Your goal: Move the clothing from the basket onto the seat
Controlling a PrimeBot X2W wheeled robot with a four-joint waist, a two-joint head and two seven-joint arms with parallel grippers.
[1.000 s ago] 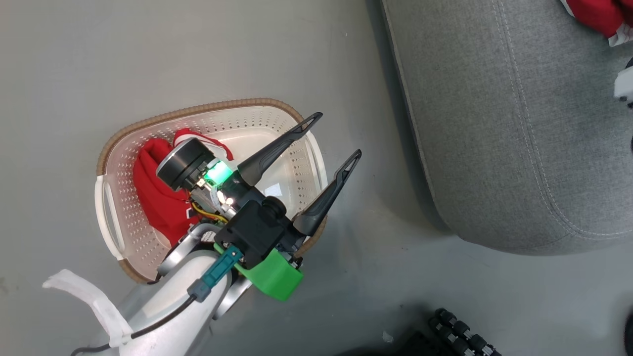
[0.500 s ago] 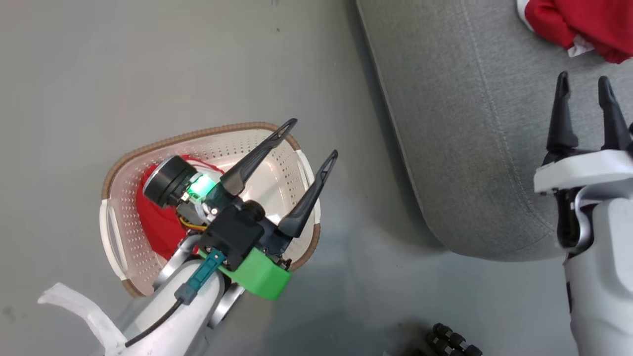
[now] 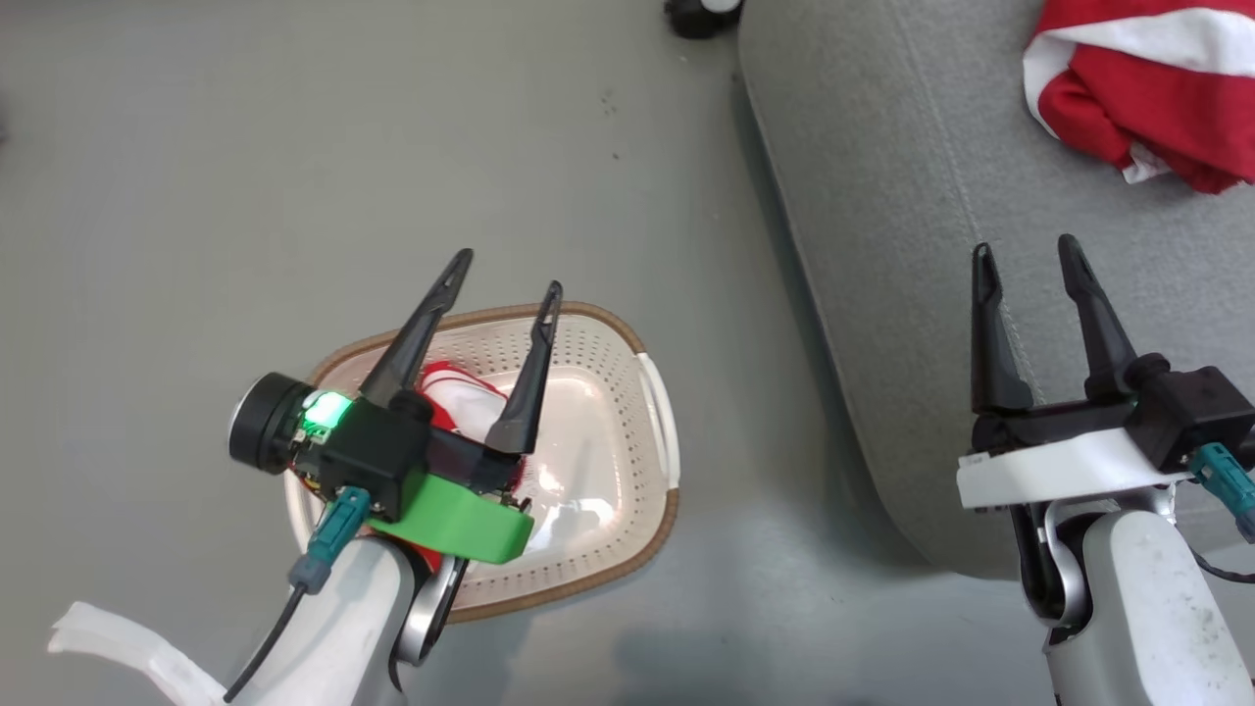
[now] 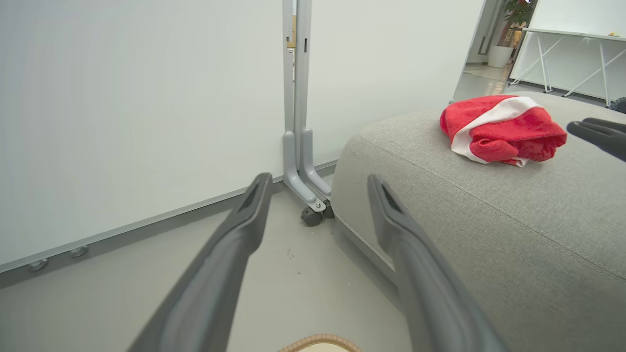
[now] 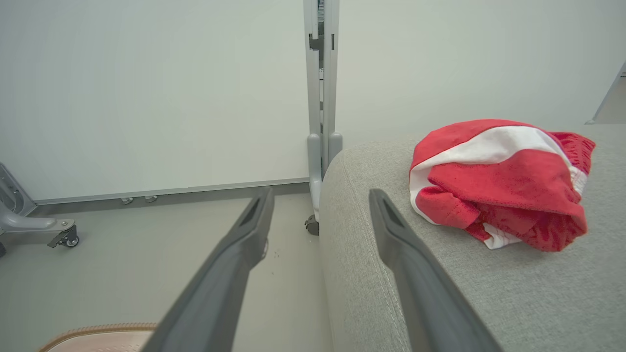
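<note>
First garment (image 3: 1147, 108) on seat (image 3: 882, 245), far right. Second garment (image 3: 463, 397) in basket (image 3: 627, 461) beneath our left hand (image 3: 508, 273), fingers apart, empty. Right hand (image 3: 1024, 245) apart too. Next: we draw left hand back to the left, still open.

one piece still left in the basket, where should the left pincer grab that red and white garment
Take the bunched fold of the red and white fabric garment showing between the fingers of the open left pincer, coming straight down from above: the perforated cream plastic basket has walls that block a sideways approach. The rest is hidden under the left arm.
</note>
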